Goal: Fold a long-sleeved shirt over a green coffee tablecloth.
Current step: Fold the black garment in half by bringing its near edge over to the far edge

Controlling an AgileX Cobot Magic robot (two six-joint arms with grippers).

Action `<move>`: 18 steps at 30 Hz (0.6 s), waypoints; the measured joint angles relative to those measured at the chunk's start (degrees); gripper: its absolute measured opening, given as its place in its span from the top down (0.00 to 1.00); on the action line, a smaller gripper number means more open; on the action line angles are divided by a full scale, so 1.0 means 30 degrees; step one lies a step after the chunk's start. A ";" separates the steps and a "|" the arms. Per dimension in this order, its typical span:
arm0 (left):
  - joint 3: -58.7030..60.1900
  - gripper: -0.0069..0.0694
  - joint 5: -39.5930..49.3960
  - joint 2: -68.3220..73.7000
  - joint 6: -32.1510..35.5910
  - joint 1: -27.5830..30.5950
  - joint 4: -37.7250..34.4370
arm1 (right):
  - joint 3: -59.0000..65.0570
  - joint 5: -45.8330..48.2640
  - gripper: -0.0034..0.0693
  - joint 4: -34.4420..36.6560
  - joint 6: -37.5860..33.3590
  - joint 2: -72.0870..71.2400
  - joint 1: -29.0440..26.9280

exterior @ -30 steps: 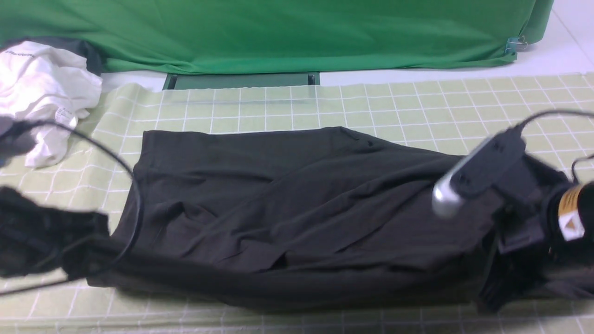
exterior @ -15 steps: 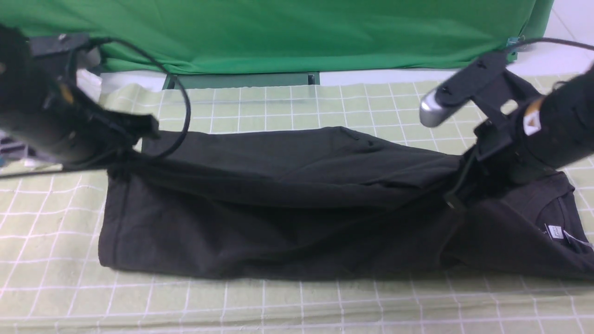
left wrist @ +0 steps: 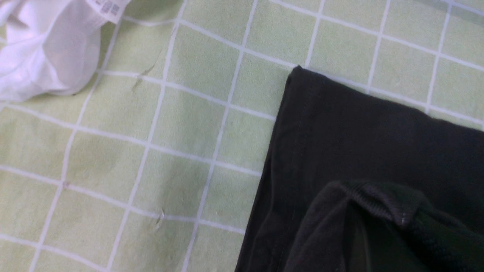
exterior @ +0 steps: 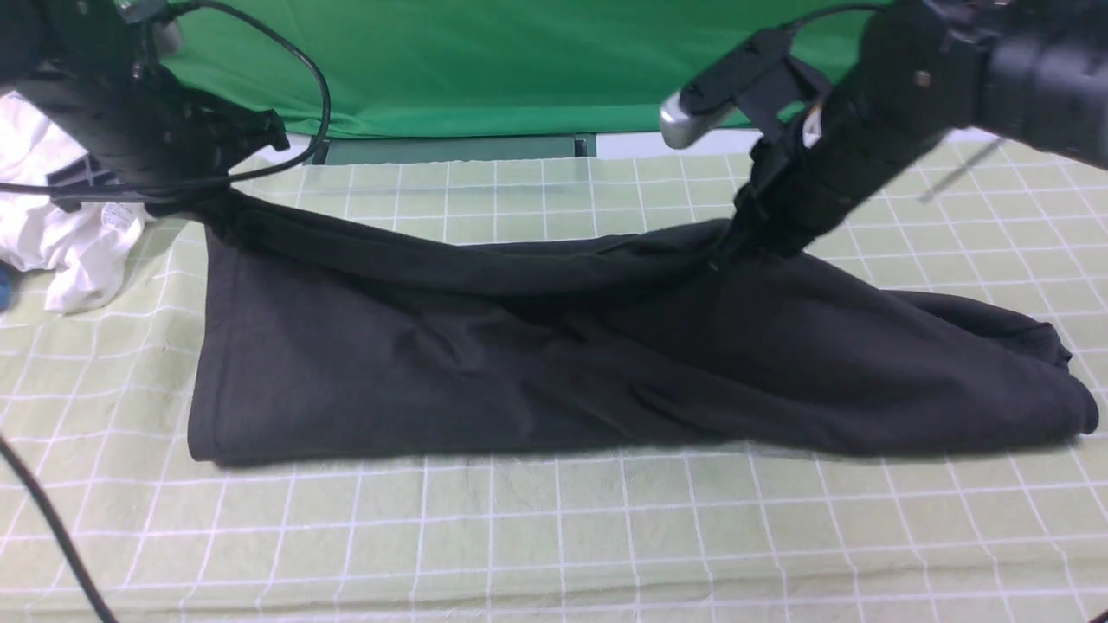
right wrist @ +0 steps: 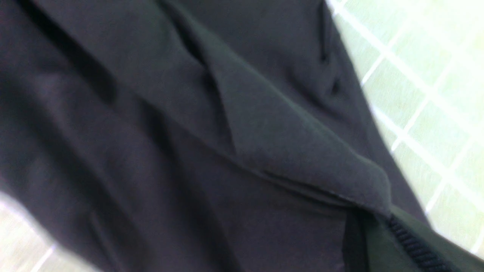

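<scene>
Two claws pinch shut on the long-sleeved shirt [exterior: 519, 372]: the left gripper [exterior: 197, 197] and right gripper [exterior: 740, 245] hold its near edge up, the rest lying across the middle of the green coffee tablecloth [exterior: 554, 536]. If one pinch slips, the fold could land crooked. The white garment [exterior: 61, 229] by the cloth's far left corner might snag the left claw.

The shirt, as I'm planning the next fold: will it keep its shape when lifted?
Likely floppy: the shirt sags between the left gripper and right gripper. Probably light, hanging from two small pinches. Its right end lies bunched on the tablecloth, so it would likely crumple if pushed.
</scene>
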 joint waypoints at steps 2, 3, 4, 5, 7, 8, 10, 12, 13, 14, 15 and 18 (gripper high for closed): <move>-0.0879 0.89 0.0222 0.1135 0.0000 0.0315 -0.0334 | -0.1491 0.0087 0.94 -0.0022 0.0000 0.1614 -0.0367; -0.1121 0.89 0.0272 0.1446 0.0000 0.0411 -0.0334 | -0.1996 0.0125 0.94 -0.0022 0.0000 0.2041 -0.0493; -0.1414 0.89 0.0329 0.1811 0.0000 0.0520 -0.0334 | -0.2360 0.0140 0.94 -0.0022 0.0000 0.2441 -0.0626; -0.1685 0.89 0.0329 0.2143 0.0000 0.0585 -0.0443 | -0.2757 0.0160 0.94 -0.0022 0.0000 0.2906 -0.0759; -0.2070 0.89 0.0315 0.2661 0.0000 0.0591 -0.0499 | -0.3358 0.0165 0.94 -0.0022 -0.0017 0.3722 -0.0992; -0.2230 0.89 0.0306 0.2811 0.0000 0.0591 -0.0540 | -0.3477 0.0165 0.94 -0.0022 -0.0017 0.3862 -0.1050; -0.2517 0.89 0.0027 0.3280 0.0000 0.0591 -0.0746 | -0.3977 0.0009 0.94 0.0028 -0.0017 0.4569 -0.1307; -0.2577 0.89 -0.0398 0.3599 -0.0041 0.0591 -0.0923 | -0.4129 -0.0301 0.93 0.0028 -0.0017 0.5045 -0.1471; -0.2577 0.89 -0.0597 0.3733 -0.0137 0.0591 -0.0947 | -0.4176 -0.0479 0.93 0.0028 -0.0017 0.5217 -0.1488; -0.2577 0.89 -0.0754 0.3861 -0.0223 0.0591 -0.0947 | -0.4228 -0.0630 0.93 0.0012 -0.0017 0.5371 -0.1495; -0.2577 0.88 -0.0894 0.3973 -0.0269 0.0591 -0.0947 | -0.4238 -0.0724 0.92 0.0012 -0.0017 0.5482 -0.1495; -0.2593 0.83 -0.1214 0.4245 -0.0388 0.0591 -0.0947 | -0.4238 -0.1072 0.89 0.0012 -0.0003 0.5765 -0.1510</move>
